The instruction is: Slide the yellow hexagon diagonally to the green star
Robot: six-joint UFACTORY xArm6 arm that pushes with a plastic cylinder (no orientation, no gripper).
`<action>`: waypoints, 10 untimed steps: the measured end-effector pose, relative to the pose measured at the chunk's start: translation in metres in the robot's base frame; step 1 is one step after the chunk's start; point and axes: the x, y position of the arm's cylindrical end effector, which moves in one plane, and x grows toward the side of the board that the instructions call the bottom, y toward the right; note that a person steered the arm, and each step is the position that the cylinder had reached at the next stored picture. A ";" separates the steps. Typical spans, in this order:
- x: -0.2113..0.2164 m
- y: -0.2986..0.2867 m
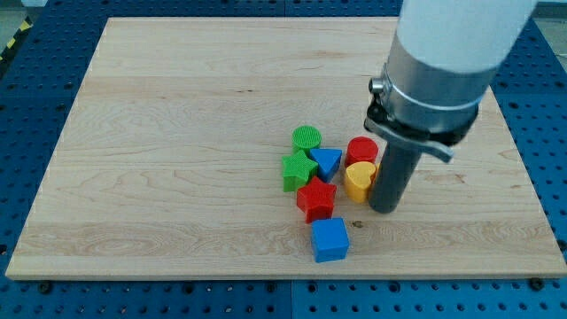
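Surface (177,106): pale wooden board. All the blocks sit in one cluster around the yellow block, and the rest of the board carries nothing.

End effector: a bare dark rod with no jaws, so it cannot open, close or hold anything. My tip (385,209) rests on the surface just beside the yellow block, at its lower right in the view. I cannot tell whether it touches.

Yellow block (359,180): a heart, so its outline looks rounded and notched from here and the rod hides its right edge. I judge it small, light, rigid and quick to slide on smooth wood. It can only be pushed, so press low on a side face and through the middle, or it will spin off.

Green star (299,170): left of the yellow block and well apart from it.

Blue triangle (327,161): between the yellow block and the green star.

Red cylinder (361,151): touching the yellow block's top side.

Red star (316,198): near the yellow block's lower left.

Blue cube (330,239): below and left of the yellow block, clear of it.

Green cylinder (306,137): up and left of the yellow block, beyond the triangle.
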 end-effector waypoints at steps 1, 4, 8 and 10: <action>-0.032 0.008; -0.058 0.063; -0.145 -0.073; -0.142 -0.148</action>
